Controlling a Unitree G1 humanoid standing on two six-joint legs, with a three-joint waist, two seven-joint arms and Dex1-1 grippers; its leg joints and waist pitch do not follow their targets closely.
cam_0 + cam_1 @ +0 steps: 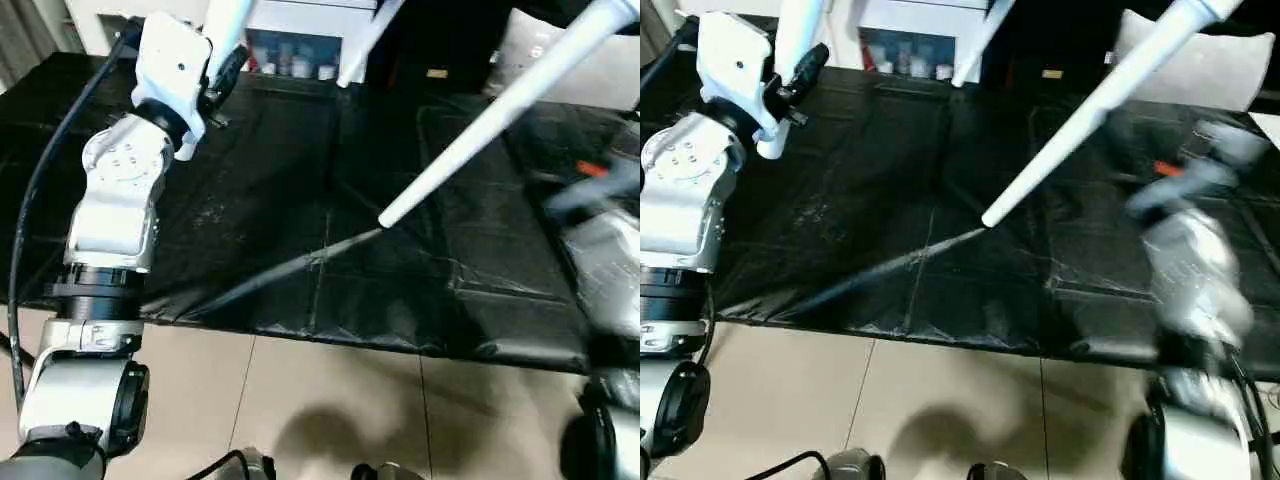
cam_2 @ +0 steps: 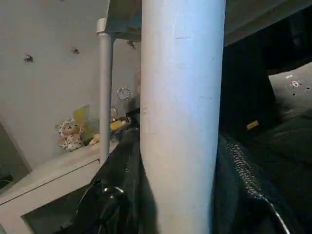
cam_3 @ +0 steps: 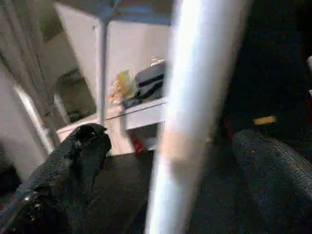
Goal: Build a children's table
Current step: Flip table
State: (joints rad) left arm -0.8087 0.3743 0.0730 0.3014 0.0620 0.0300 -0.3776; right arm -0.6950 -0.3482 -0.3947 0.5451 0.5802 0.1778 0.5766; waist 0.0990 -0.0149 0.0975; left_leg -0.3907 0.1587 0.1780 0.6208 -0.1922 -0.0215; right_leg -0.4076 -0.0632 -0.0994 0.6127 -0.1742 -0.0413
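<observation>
The black-covered worktable (image 1: 260,230) spans the scene, and above it is the children's table (image 2: 122,14), its underside up high, with long white legs reaching down: one leg (image 1: 490,115) slants across so its tip rests on the black cover, another thin leg (image 1: 365,40) shows farther back. The left gripper (image 1: 222,75) is raised at the worktable's far left and is clamped around a third leg (image 2: 183,122), which stands upright between its dark fingers (image 2: 105,200) and fills the gap completely. The right gripper (image 3: 165,195) is spread wide, with a leg (image 3: 195,112) still ahead of its two pads (image 3: 73,161) and touching neither, as far as the blur allows. The step in hand looks like steadying the table by two legs; to do it well, the right claw should centre itself on the leg before closing, squarely and low enough for leverage, while the left keeps its hold firm so the table does not swing.
</observation>
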